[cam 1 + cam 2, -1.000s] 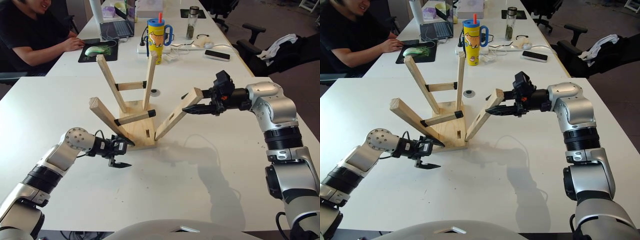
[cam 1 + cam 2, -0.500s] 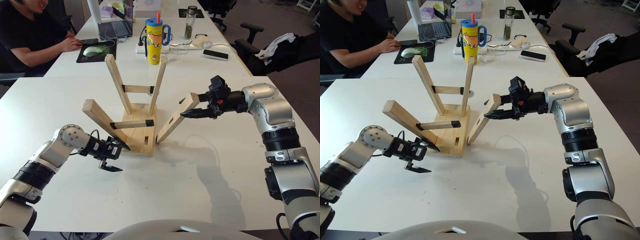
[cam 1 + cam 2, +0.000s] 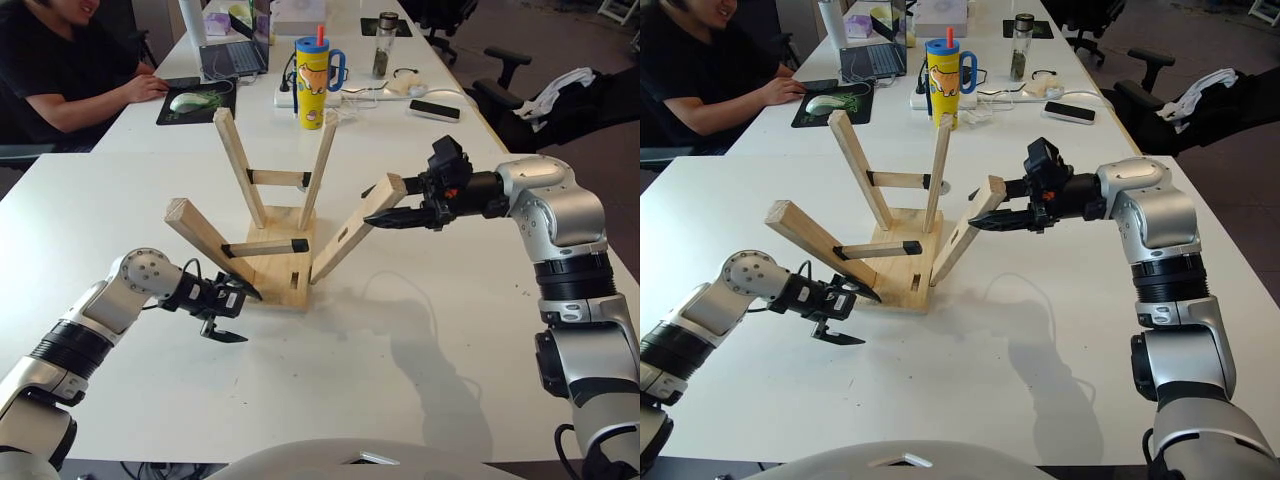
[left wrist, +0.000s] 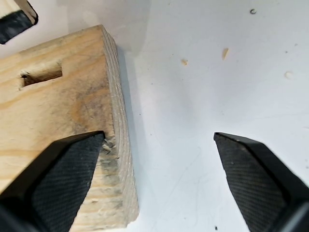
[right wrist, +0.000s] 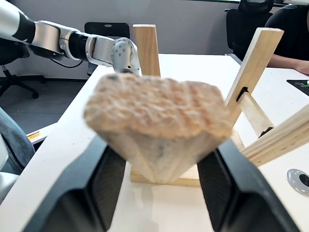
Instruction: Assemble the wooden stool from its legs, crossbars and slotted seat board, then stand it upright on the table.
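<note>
The wooden stool rests upside down on its slotted seat board (image 3: 282, 270), legs pointing up and splayed. The back crossbar joins two legs; the front one's right end is free. My right gripper (image 3: 373, 206) is shut on the top end of the right leg (image 3: 350, 238), which leans out to the right; in the right wrist view that leg end (image 5: 157, 113) sits between both fingers (image 5: 104, 188). My left gripper (image 3: 243, 316) is open at the board's near-left corner. In the left wrist view one finger (image 4: 63, 169) lies on the board (image 4: 58, 111) and the other finger (image 4: 260, 174) hangs over bare table.
The white table (image 3: 400, 350) has free room in front and to the right of the stool. On the far table stand a yellow tumbler (image 3: 317, 80), a bottle (image 3: 385, 45), a phone (image 3: 433, 109) and a laptop (image 3: 232, 55). A small grey disc (image 5: 299, 180) lies behind the stool.
The stool has turned slightly on the table. My right gripper kept hold of the leg end and rose slightly. My left gripper stayed at the board's corner.
</note>
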Controlling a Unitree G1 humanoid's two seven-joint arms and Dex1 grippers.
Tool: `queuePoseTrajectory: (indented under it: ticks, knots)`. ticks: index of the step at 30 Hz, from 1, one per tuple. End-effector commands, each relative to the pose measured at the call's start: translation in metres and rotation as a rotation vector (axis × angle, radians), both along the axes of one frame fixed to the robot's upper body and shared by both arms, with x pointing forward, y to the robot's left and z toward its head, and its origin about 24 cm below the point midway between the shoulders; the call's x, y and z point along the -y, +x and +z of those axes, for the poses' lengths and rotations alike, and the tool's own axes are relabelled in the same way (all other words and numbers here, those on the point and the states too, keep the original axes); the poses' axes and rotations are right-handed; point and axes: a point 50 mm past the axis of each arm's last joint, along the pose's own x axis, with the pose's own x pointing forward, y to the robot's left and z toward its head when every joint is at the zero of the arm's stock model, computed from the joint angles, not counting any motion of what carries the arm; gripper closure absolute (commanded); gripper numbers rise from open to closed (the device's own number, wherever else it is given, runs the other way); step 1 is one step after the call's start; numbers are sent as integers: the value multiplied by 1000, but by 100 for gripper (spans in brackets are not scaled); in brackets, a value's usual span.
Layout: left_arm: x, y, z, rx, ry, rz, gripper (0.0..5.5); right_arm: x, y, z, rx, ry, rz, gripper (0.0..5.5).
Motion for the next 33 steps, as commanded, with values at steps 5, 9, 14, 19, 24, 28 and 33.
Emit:
queuePoseTrajectory:
  ticks: [5,9,14,19,24,28,33]
  knots:
    - [-11,-52,-73,-338,186,62,131,-14,0,13,35,60,29,343]
    - [-10,-51,-73,-338,185,61,131,-19,2,3,16,64,11,343]
    - [-8,-51,-74,-335,175,67,131,-22,2,-5,-3,31,12,343]
    - [-6,-52,-75,-333,165,81,131,-21,1,-12,-21,-26,-3,343]
    - [-4,-55,-77,-335,152,101,131,-23,0,-18,-27,-93,-29,343]
    - [-2,-56,-78,-334,144,110,131,-27,-2,-28,-39,-147,-56,343]
    - [0,-57,-79,-337,134,124,131,-37,0,-28,-20,-225,-63,343]
